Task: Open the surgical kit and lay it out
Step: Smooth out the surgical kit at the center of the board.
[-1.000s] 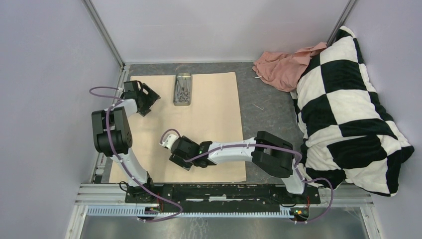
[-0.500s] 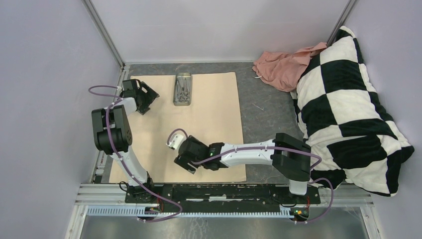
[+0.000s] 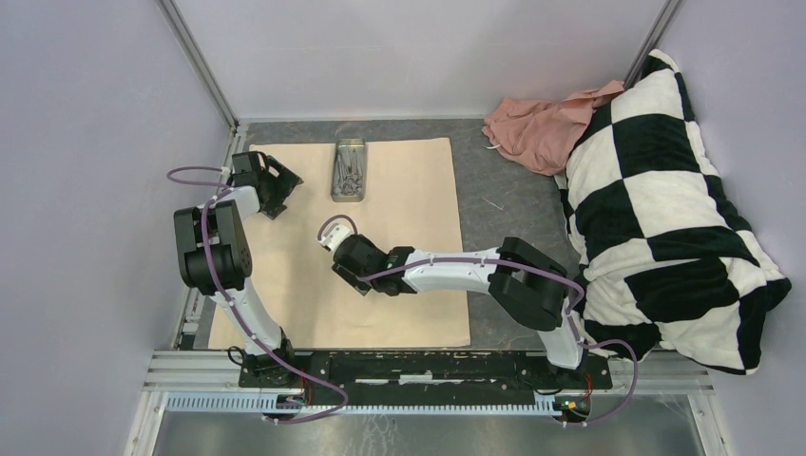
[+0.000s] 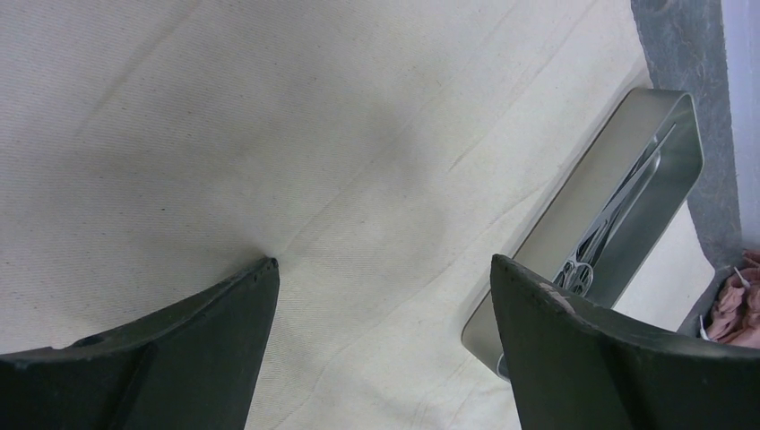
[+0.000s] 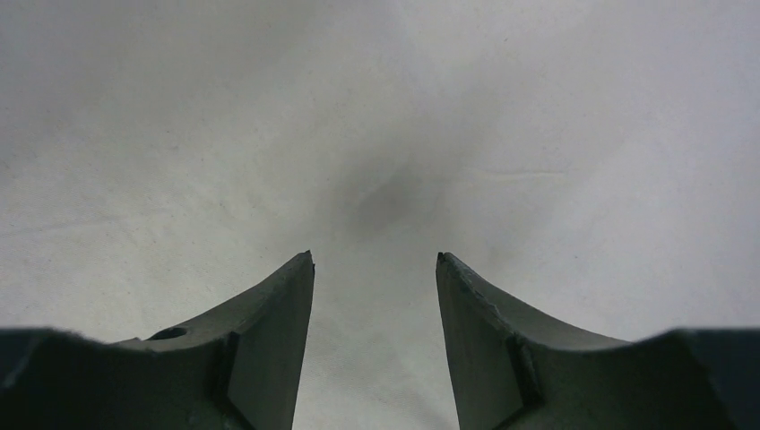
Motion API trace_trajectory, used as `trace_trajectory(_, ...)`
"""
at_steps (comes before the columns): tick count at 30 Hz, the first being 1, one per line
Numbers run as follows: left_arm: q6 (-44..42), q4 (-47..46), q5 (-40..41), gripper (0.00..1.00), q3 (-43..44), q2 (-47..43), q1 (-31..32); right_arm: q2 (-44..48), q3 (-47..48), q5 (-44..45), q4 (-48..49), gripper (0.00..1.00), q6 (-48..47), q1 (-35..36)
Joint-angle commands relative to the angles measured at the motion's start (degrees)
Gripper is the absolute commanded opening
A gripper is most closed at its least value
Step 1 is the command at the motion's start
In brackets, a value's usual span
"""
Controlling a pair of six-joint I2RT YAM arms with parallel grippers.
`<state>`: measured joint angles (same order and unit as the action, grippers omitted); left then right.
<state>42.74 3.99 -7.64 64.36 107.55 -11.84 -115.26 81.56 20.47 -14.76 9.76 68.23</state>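
1. Cloth wrap (image 3: 399, 218): I read it as spread flat on the table (image 3: 513, 214).
2. Left gripper (image 4: 376, 266): jaws spread wide with nothing between them. It sits low near the cloth's far-left corner, one fingertip (image 4: 251, 285) at a small pucker.
3. Right gripper (image 5: 375, 260): jaws partly apart and empty, low over mid-cloth.
4. Steel tray (image 3: 350, 198): at the cloth's far edge.
5. Instruments (image 3: 349, 174): lying inside the tray.

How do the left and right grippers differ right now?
The left gripper stands wide open near the steel tray at the far end of the cloth wrap; the right gripper has a narrower gap and hovers over the wrap's bare middle. Both hold nothing and face the cloth.
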Motion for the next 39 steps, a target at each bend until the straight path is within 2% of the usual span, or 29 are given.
trace_trajectory(1,2.26,2.52,2.31,0.95,-1.87,2.64,-0.49,-1.95,-0.89,0.17,-0.37,0.58,1.40,0.78)
trace_trajectory(9,1.22,3.77,4.16,0.96,-0.96,4.20,-1.02,1.48,-12.10,-1.60,3.25,0.57,4.89,3.56)
trace_trajectory(15,0.62,4.25,5.50,0.96,-0.66,4.77,-1.33,7.00,-25.37,-9.71,11.50,0.57,10.25,4.76)
trace_trajectory(19,0.27,4.55,6.11,0.97,-0.46,4.88,-1.44,10.59,-28.56,-11.50,12.43,0.57,11.72,5.05)
trace_trajectory(23,-0.47,5.07,6.50,0.97,0.08,4.79,-1.46,14.08,-29.00,-9.21,10.62,0.59,10.39,5.00)
trace_trajectory(27,-1.51,5.60,6.57,0.97,0.64,3.14,-1.38,16.88,-24.70,-5.58,6.58,0.63,6.74,4.27)
trace_trajectory(30,-2.95,5.50,7.37,0.97,0.68,-0.68,-0.40,18.91,-23.75,-3.91,7.19,0.68,4.73,2.26)
trace_trajectory(34,-6.72,6.24,13.75,0.97,0.79,-6.73,2.92,19.33,-23.47,-6.42,8.91,0.75,4.64,-3.23)
trace_trajectory(39,-10.82,6.62,20.71,0.99,-0.62,-13.82,7.79,19.05,-25.41,-9.88,14.33,0.90,5.96,-8.89)
